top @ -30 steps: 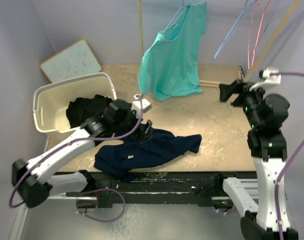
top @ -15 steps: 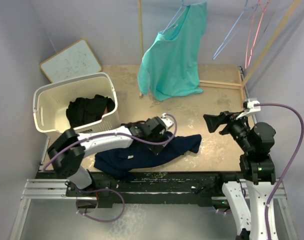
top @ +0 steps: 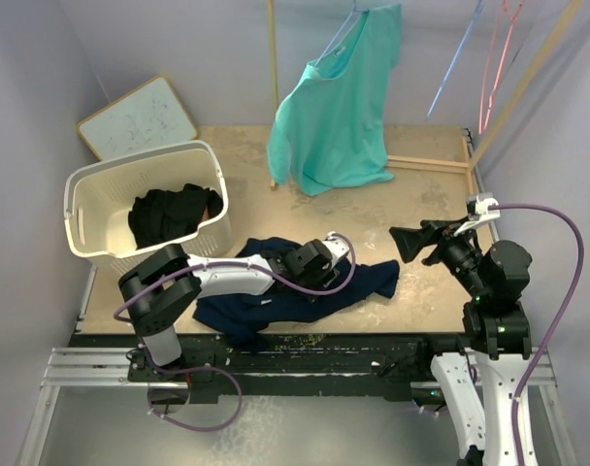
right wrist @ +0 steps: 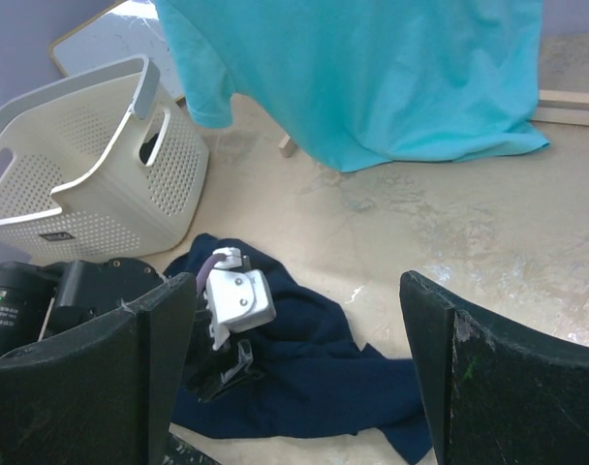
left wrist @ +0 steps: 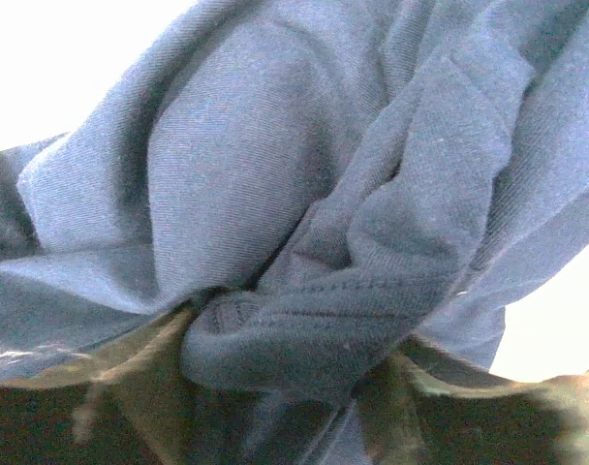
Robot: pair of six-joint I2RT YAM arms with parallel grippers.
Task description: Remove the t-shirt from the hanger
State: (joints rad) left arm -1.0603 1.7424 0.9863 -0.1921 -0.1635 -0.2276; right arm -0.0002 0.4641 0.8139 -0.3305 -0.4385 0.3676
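Teal t-shirt [top: 339, 107] on its light blue hanger [top: 336, 37], suspended over the far middle of the bench [top: 421, 194]. The garment hangs askew, with 1 sleeve drooping toward the left and the hem low over the bench surface; whether the hem touches it cannot be told. A wooden post [top: 273, 87] stands upright just left of the t-shirt.

Navy shirt [top: 373, 282], crumpled, lies at the near edge of the bench, about midway along it and well apart from the t-shirt. The left pincer [top: 312, 264] is pressed down into this navy shirt. In the left wrist view, folds of blue cloth fill the frame and the fingers are blurred, so whether the pincer is wide, narrow or gripping cannot be told.

Right pincer [top: 404, 243] hovers above the right half of the bench, pointing left toward the navy shirt. Its 2 fingers [right wrist: 130, 368] stand wide apart with nothing between them.

White perforated basket [top: 86, 189] sits at the left edge of the bench, holding black clothing [top: 169, 214]. A whiteboard [top: 140, 118] leans at the far left corner behind the basket. At the far right corner, 2 bare hangers hang, 1 blue [top: 455, 63] and 1 pink [top: 489, 68].
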